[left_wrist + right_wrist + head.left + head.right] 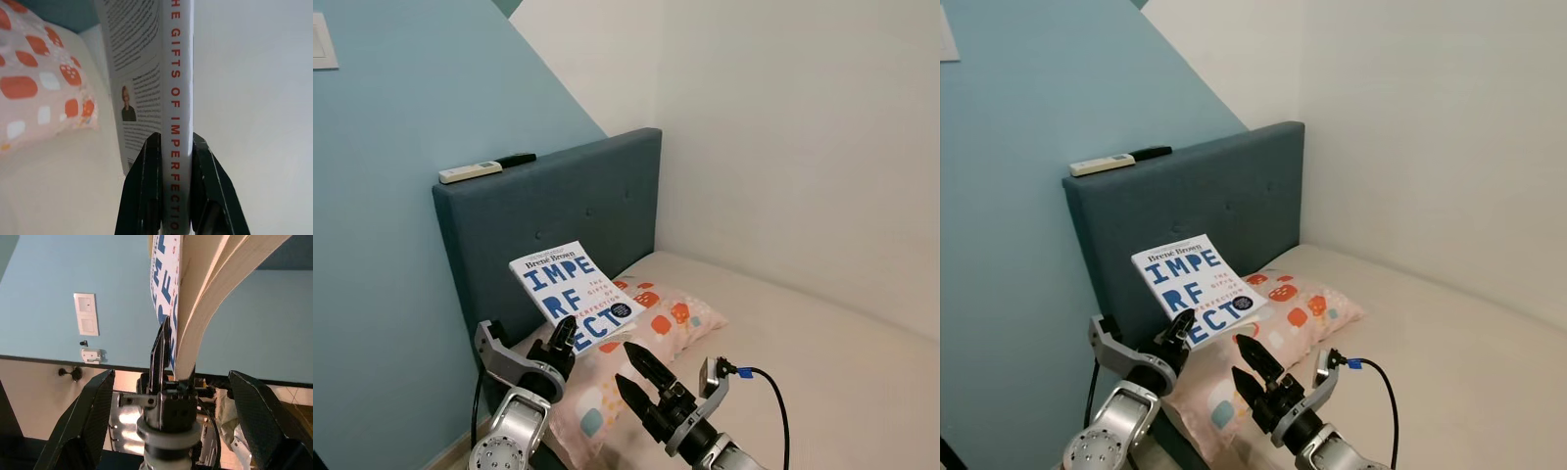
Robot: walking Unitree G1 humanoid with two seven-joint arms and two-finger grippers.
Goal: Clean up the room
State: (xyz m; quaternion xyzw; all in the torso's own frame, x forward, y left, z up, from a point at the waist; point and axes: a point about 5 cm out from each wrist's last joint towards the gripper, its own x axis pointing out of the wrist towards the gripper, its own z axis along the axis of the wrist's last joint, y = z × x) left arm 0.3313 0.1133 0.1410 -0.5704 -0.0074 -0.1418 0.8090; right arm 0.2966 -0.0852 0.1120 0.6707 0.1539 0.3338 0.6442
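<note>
Nearest the head camera, the right gripper (634,370) hovers over the lower edge of the pink pillow with orange and white patches (651,333), its two black fingers spread apart and holding nothing. Beside it, the left gripper (563,338) is clamped on the white paperback book with large blue cover lettering (576,291), pinching it at the spine end; in the left wrist view the fingers (145,191) press either side of the spine, which carries red lettering. The book is held tilted in the air, above the pillow and in front of the dark blue upholstered headboard (558,211). The pillow lies on the cream mattress (822,362), against the headboard. On the headboard's top edge rest a slim white remote control (469,172) and, just beside it, a small black object (517,159), possibly a pen, too small to identify. Behind stands the light blue wall (401,108).
</note>
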